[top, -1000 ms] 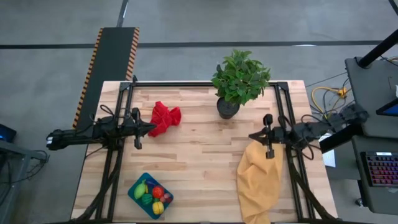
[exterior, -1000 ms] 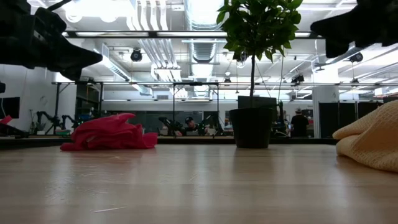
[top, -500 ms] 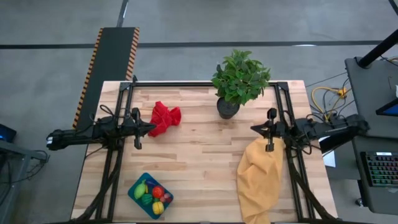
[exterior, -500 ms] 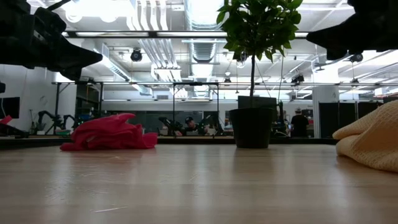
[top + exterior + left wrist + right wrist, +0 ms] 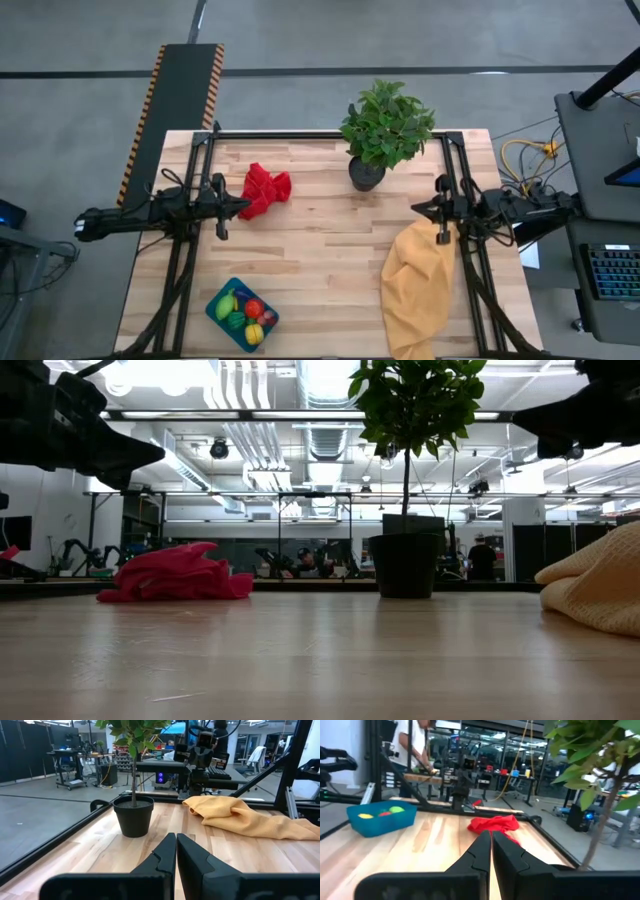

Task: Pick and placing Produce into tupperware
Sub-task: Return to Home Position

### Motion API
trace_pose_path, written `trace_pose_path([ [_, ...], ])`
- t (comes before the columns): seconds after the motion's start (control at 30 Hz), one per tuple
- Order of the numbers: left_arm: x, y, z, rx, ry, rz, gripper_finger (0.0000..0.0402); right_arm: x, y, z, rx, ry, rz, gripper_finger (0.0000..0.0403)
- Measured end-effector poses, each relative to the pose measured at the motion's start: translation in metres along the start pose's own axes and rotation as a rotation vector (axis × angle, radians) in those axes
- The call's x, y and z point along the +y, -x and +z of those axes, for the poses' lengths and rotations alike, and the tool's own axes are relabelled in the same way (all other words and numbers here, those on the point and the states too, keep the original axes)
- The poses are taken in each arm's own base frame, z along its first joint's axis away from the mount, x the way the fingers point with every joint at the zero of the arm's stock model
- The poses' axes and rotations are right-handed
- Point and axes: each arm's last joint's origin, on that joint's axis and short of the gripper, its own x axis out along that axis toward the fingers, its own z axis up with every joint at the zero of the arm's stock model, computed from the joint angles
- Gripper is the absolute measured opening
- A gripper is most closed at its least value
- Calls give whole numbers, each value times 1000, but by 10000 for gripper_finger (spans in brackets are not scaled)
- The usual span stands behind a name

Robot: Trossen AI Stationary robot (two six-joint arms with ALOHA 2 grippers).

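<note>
Left gripper (image 5: 243, 205) shut tight and empty at frame's left, right gripper (image 5: 415, 208) likewise at right, produce (image 5: 243, 313) inside tupperware (image 5: 221, 295), tabletop's (image 5: 320, 260) lower left.

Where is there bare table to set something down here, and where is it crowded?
Bare tabletop fills the middle, bordered by the red cloth, potted plant, yellow cloth and tupperware. Crowded: the tupperware, holding produce, and the right side, where the yellow cloth lies by the right hand.
</note>
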Motion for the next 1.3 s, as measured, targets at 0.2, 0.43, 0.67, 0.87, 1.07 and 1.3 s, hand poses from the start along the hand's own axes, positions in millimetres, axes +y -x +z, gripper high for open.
trace_pose_path([
  [0.2, 0, 0, 0, 3, -1, 0, 0, 3, -2, -4, 22, -47, 65, 8],
  [0.43, 0, -1, -2, 11, -3, -3, 0, 8, -4, -17, 34, -92, 142, 8],
  [0.67, -3, -1, -5, 20, -6, -88, 0, 10, -6, -26, 51, -113, 145, 8],
  [0.87, -3, 0, -5, 6, -26, -102, 0, 8, -6, -26, 46, -107, 128, 8],
  [1.07, -3, -1, -6, 13, -27, -109, 0, 7, -7, -27, 60, -105, 114, 8],
  [1.3, -3, 0, -6, 12, -24, -112, 0, 7, -7, -28, 66, -101, 114, 8],
])
